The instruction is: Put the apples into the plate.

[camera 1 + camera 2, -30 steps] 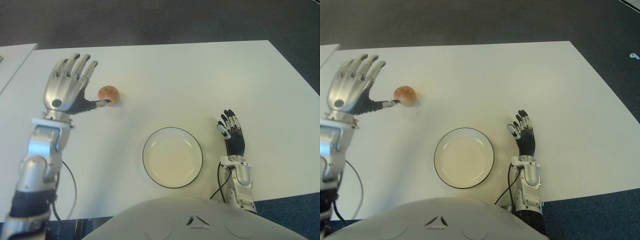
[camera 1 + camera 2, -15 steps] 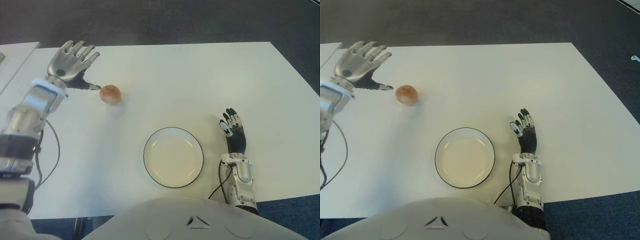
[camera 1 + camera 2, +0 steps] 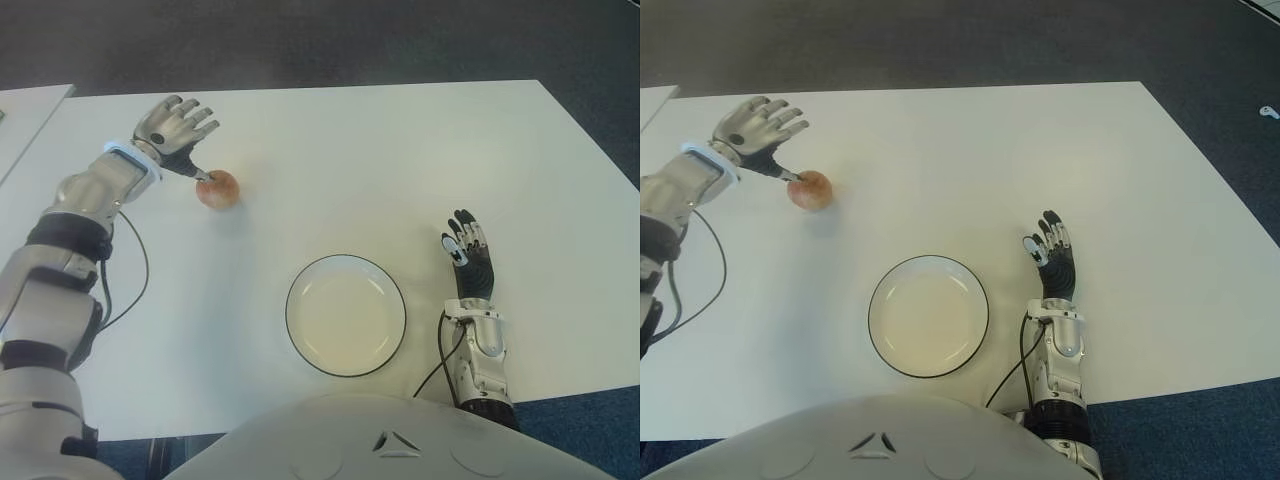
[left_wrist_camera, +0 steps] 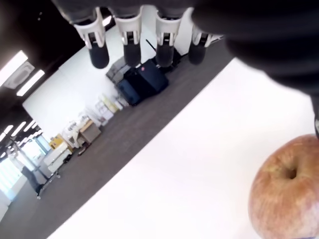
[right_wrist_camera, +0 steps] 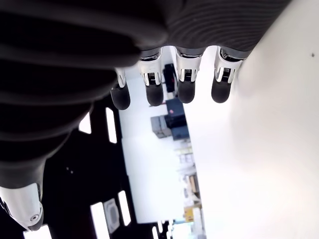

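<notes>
Red-yellow apple [image 3: 217, 188] is sitting on the worktop [image 3: 400, 160], well apart from the plate [image 3: 345, 314]. Left hand [image 3: 176, 133] is hovering just beside it, fingers spread, holding nothing: reaching step. Next, closing around it. Right hand [image 3: 468, 262] is lying open beside the plate's right.

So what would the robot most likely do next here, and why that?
Probably close its left hand around the apple. The fingers are spread, the thumb tip sits right at the apple, nothing is held yet, and the plate is empty. The right hand shows open beside the plate, on its right.
</notes>
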You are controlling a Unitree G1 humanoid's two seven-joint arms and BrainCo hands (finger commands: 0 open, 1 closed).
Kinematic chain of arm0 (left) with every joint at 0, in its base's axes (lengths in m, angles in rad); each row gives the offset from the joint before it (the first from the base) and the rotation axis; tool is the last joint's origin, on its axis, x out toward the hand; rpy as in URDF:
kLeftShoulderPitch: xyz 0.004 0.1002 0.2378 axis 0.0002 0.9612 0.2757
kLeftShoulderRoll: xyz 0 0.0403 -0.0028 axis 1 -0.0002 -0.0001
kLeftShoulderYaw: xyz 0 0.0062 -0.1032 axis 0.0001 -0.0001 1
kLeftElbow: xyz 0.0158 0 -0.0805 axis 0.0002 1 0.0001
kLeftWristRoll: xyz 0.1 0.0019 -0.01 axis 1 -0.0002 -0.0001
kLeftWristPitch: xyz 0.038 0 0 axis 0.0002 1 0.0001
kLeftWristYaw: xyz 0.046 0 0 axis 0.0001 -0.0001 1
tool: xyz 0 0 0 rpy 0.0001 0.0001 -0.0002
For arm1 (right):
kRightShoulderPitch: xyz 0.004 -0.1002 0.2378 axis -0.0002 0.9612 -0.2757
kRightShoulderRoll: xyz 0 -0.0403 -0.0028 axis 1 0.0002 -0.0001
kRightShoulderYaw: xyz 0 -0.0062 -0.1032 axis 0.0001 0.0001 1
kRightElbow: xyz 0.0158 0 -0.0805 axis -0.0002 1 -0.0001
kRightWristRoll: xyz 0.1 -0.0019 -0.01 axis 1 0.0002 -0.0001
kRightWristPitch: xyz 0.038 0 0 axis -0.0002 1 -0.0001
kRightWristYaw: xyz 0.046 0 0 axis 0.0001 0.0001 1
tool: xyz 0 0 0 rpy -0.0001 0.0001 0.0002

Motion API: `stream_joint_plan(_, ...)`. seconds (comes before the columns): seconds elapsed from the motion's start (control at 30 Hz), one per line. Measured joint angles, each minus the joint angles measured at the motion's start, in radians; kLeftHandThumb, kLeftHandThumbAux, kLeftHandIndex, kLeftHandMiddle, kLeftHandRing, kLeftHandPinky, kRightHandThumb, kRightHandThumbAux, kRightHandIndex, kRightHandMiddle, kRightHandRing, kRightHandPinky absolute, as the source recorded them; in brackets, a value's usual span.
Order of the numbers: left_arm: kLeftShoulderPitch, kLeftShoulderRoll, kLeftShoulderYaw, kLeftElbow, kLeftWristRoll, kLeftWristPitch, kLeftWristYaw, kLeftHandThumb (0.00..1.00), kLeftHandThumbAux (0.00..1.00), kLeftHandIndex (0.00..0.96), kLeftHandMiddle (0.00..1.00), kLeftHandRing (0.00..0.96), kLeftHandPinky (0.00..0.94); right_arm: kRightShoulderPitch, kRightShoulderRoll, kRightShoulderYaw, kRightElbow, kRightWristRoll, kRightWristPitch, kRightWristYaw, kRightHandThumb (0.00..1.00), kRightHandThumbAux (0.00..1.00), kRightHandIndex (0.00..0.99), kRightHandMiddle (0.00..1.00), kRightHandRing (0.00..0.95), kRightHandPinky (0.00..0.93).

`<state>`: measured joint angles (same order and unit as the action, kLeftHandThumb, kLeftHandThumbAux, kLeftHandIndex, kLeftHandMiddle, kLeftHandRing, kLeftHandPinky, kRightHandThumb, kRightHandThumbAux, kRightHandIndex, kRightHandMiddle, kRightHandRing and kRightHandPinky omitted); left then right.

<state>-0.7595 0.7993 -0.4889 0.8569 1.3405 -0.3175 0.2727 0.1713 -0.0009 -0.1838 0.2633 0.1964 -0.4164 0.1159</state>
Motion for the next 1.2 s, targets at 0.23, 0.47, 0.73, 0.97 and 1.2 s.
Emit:
stream_joint_plan(0.23,-0.066,-0.038,-0.065,0.137,-0.034,0.007,0.012,0.261,0.283,0.0,0.0,0.0,0.0,-0.005,-0.003,-0.001,0.014,-0.007,-0.023,-0.003,0.193,0.565,0.094,0.089,0.041,0.031)
stream_joint_plan(0.47,-0.088,-0.085,-0.076,0.241,-0.15,0.001,0.004,0.279,0.265,0.0,0.0,0.0,0.0,-0.004,-0.01,-0.001,0.018,-0.02,-0.026,-0.016,0.181,0.556,0.098,0.098,0.047,0.04)
stream_joint_plan(0.73,-0.095,-0.123,-0.077,0.295,-0.262,-0.001,-0.034,0.265,0.249,0.0,0.0,0.0,0.009,-0.007,-0.013,0.001,0.028,-0.035,-0.042,-0.026,0.17,0.567,0.087,0.091,0.042,0.029)
stream_joint_plan(0.97,-0.096,-0.153,-0.075,0.327,-0.349,-0.01,-0.071,0.273,0.261,0.0,0.0,0.0,0.019,-0.011,-0.016,0.002,0.034,-0.047,-0.044,-0.04,0.161,0.573,0.075,0.078,0.029,0.025)
stream_joint_plan(1.2,-0.087,-0.155,-0.048,0.322,-0.447,-0.029,-0.158,0.273,0.271,0.0,0.0,0.0,0.015,-0.017,-0.023,0.002,0.036,-0.056,-0.033,-0.058,0.159,0.58,0.066,0.079,0.034,0.033)
